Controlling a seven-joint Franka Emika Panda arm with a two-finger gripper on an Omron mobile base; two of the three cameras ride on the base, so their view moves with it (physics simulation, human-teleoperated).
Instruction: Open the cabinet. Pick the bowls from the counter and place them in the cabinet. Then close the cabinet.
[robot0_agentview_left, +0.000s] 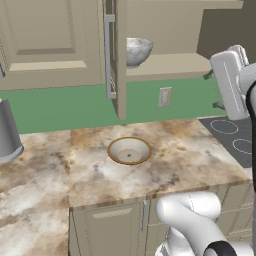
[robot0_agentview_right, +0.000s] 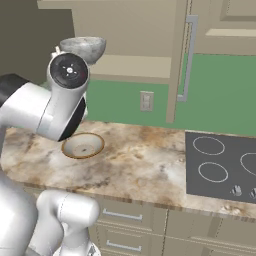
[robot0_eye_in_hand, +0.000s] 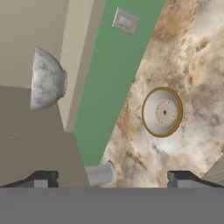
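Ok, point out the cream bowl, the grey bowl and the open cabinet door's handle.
cream bowl (robot0_agentview_left: 129, 150), left base view, brownish centre ring.
grey bowl (robot0_agentview_left: 137, 50), left base view, outer side wall.
cabinet door handle (robot0_agentview_right: 189, 57), right base view, middle of the bar.

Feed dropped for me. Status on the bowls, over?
Fingers open, empty. Grey bowl on cabinet shelf. Cream bowl on counter, nothing around it.

The cabinet (robot0_agentview_left: 165, 30) stands open, its door (robot0_agentview_left: 118, 55) swung out edge-on with a silver bar handle (robot0_agentview_left: 108, 56). The mottled grey-white bowl (robot0_agentview_left: 136, 50) sits on its shelf. The cream bowl (robot0_agentview_left: 129, 150) rests alone on the marbled counter (robot0_agentview_left: 190, 160), well apart from the grey cylinder (robot0_agentview_left: 7, 131).
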